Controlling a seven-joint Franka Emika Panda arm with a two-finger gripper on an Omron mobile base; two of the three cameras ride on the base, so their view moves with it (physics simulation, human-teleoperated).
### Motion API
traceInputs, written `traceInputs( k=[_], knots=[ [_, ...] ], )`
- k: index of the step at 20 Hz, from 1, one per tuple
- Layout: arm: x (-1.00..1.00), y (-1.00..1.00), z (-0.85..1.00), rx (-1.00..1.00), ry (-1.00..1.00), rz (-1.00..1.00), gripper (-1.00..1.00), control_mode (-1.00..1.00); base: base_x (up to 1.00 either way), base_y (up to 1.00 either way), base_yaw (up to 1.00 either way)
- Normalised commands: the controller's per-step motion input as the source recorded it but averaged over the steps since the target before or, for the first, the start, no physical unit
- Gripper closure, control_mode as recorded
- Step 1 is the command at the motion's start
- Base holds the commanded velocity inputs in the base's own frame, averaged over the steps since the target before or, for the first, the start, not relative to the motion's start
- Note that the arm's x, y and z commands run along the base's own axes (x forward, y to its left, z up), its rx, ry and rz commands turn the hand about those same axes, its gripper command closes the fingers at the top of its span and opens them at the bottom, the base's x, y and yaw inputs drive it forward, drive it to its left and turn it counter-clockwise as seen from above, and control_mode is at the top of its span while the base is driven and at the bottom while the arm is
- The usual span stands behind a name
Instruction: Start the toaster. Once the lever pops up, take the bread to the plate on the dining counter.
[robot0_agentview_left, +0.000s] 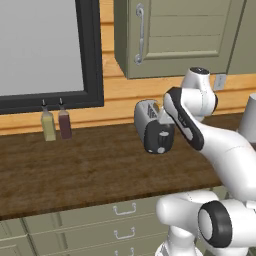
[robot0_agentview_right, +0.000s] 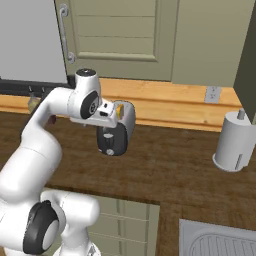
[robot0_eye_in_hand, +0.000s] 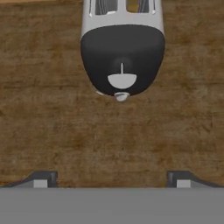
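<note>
Pincer (robot0_eye_in_hand: 112, 178) spread wide, nothing held, fingertips (robot0_eye_in_hand: 43, 178) set far apart. Toaster (robot0_eye_in_hand: 122, 52) seen ahead of pincer, apart, on wooden desk (robot0_eye_in_hand: 52, 122). Lever (robot0_eye_in_hand: 122, 81) on black end panel faced toward pincer, untouched.

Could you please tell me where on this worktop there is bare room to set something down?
Bare wood lies between the two bottles and the toaster, along the front edge, and between the toaster and the paper towel roll. By the toaster's black end the open gripper crowds it.
</note>
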Motion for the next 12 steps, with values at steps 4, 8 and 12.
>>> traceInputs(
  k=[4,8,12],
  knots=[
    [0.4,-0.33,-0.25,0.0,0.06,-0.07,-1.0,-1.0,0.0,0.0,0.0],
    [0.39,-0.27,-0.27,0.0,0.01,0.0,-1.0,-1.0,0.0,0.0,0.0],
    [0.11,-0.04,-0.25,0.0,0.0,0.0,-1.0,-1.0,0.0,0.0,0.0]
  ],
)
